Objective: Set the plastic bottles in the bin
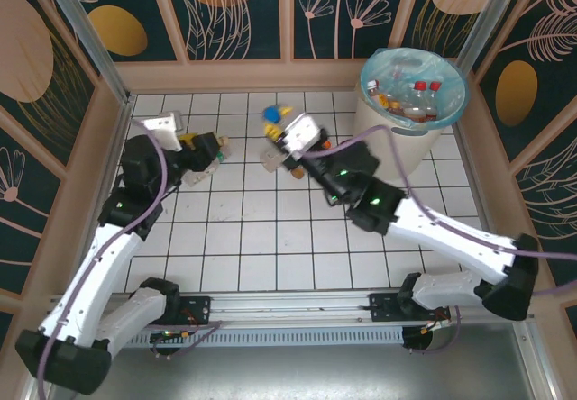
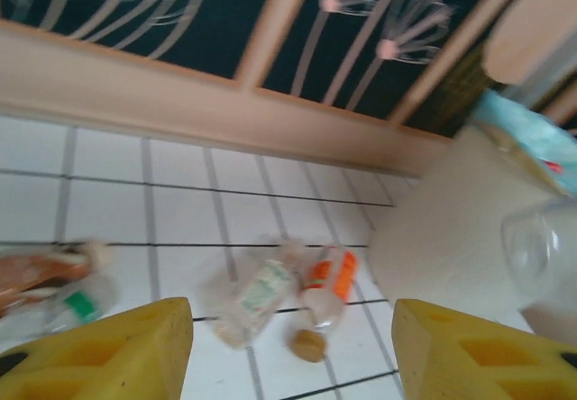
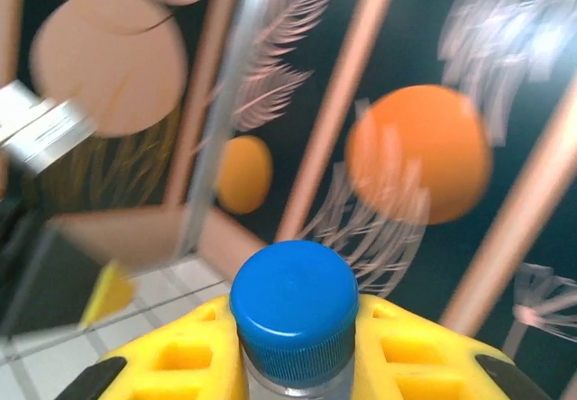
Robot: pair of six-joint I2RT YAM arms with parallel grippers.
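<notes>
Your workspace is a staged robot test cell: a white tiled table (image 1: 270, 247) boxed by wood-framed wall panels (image 1: 243, 22) printed with leaves and discs, aluminium posts (image 1: 81, 23) at the corners, and a mounting rail (image 1: 297, 303) along the near edge.

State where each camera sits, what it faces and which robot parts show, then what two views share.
Top external: overhead from behind, looking down at the table; left arm, right arm, left gripper, right gripper.
Left wrist: low, facing back wall and bin; own yellow fingers.
Right wrist: tilted up at wall panels; own fingers clamp blue-capped bottle.
Shared: top external shows that bottle too.
</notes>
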